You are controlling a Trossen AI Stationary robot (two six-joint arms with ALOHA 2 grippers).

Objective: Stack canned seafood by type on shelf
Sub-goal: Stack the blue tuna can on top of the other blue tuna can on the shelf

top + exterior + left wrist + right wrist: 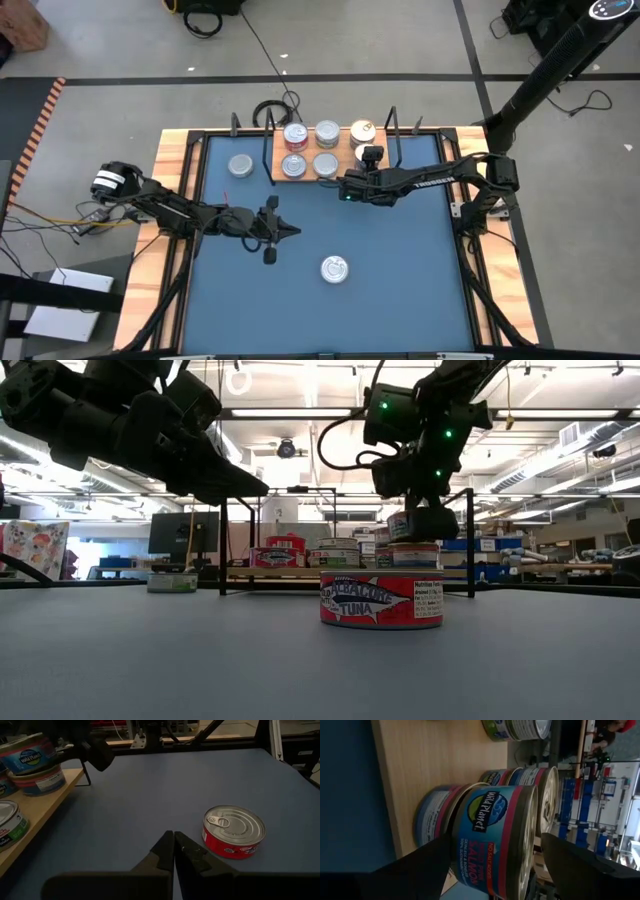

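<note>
Blue matte table [400, 260] carries a light wooden shelf board [305, 152] with thin black wire uprights; flat round metal tins [327, 133] with pull-tab lids stand on it; the right gripper [492, 855] spreads its dark fingers wide either side of a blue-and-pink labelled salmon tin [497, 837] set atop another tin on the shelf; whether they press it I cannot tell; the left gripper [174, 851] hovers pinched shut, holding nothing, near a red-sided silver-topped tuna tin [334, 269] alone on the table; a grey-lidded tin [241, 166] sits beside the shelf.
</note>
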